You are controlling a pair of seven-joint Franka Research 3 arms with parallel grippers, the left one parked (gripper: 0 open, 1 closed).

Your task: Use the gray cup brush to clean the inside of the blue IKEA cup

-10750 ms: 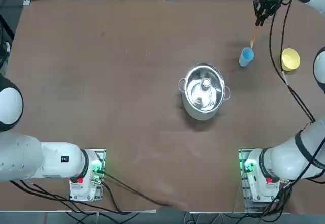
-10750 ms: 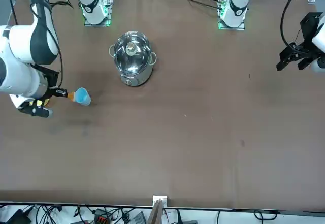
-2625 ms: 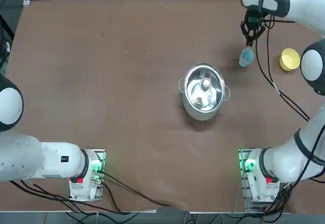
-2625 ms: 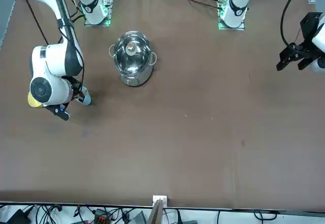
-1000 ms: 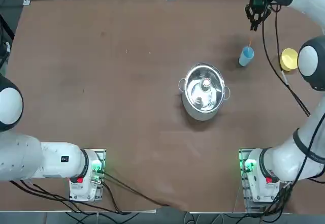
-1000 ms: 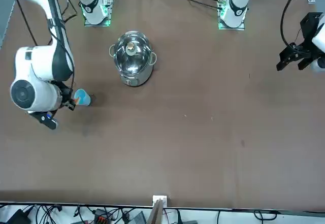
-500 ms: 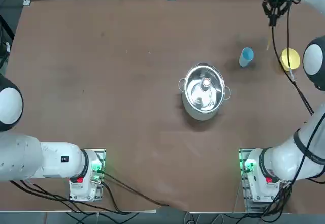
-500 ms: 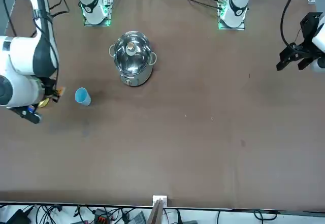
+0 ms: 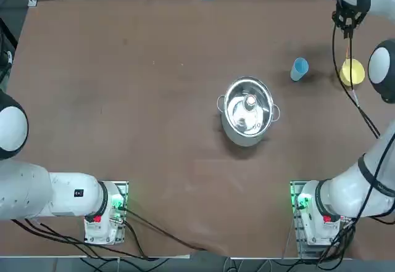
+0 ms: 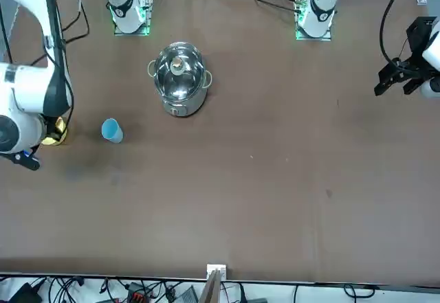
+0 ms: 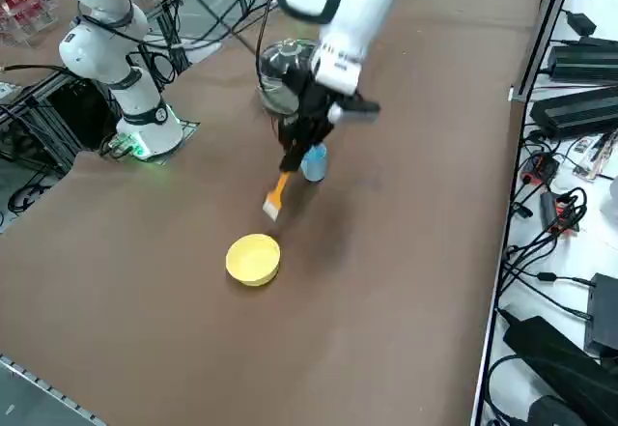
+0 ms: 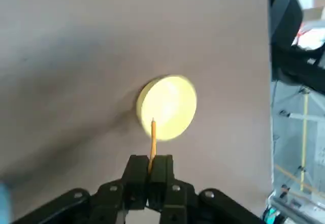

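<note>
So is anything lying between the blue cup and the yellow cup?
Nothing: in the top view, only bare table separates the blue cup from the yellow cup.

Front view is rough: the right gripper sits behind the arm's big white body, and the yellow cup only peeks out beside it. From the wrist camera the gray cup brush is end-on, head unreadable. Overhead, the brush is a faint sliver.

R gripper clamped on gray cup brush, tip over yellow cup.
</note>
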